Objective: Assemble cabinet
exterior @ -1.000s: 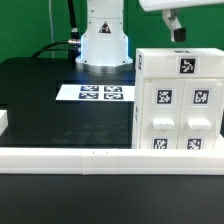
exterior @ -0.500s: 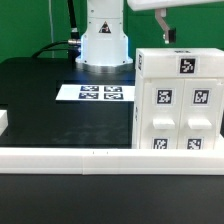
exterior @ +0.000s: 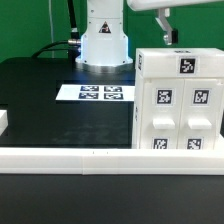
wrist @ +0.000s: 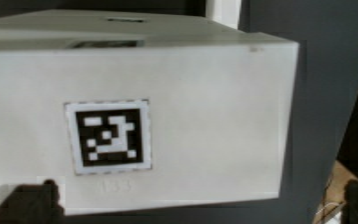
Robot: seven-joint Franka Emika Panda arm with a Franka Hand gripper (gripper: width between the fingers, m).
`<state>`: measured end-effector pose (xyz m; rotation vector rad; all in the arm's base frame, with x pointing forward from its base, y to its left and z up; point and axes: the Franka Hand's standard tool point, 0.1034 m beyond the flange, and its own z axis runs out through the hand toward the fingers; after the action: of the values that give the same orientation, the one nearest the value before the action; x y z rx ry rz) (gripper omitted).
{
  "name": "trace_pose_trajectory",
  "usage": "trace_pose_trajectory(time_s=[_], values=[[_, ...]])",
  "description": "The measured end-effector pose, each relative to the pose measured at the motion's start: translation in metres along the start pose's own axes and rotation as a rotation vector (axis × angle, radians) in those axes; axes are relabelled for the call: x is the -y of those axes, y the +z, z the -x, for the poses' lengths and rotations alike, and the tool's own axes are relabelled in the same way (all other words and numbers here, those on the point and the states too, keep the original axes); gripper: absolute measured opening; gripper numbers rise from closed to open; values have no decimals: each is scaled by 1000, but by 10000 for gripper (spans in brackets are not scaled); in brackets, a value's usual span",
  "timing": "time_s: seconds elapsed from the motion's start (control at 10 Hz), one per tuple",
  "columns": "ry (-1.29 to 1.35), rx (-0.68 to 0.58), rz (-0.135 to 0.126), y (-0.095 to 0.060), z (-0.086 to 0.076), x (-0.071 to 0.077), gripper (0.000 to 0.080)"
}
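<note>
One gripper [exterior: 165,33] hangs clear above the big white boxy plastic cabinet [exterior: 178,98], fingers spread wide apart.

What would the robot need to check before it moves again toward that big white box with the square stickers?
1. Tool above the box: ok. In the exterior view the tool hangs over the cabinet, apart from it.
2. Tool free of parts: ok. The wrist view shows nothing held between the fingertips.
3. Tool open or shut: open. The wrist view shows a dark fingertip at each lower corner.
4. Box standing upright: ok. It sits level on the table, behind the long white rail.
5. Sticker on the box top readable: ok. The wrist view shows the top tag whole, though blurred.
6. Marker board out of the way: ok. It lies flat, off toward the exterior view's left.
</note>
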<state>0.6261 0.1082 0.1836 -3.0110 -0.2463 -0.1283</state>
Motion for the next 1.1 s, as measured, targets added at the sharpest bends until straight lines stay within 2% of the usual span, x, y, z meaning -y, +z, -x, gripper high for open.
trace_pose_trajectory(time_s=[0.2, 0.5, 0.9, 1.1], values=[[-255, -18, 23, 1, -1, -3, 797], [-686, 20, 69, 5, 2, -9, 797], [-934, 40, 86, 5, 2, -17, 797], [-1096, 63, 104, 6, 3, -21, 797]])
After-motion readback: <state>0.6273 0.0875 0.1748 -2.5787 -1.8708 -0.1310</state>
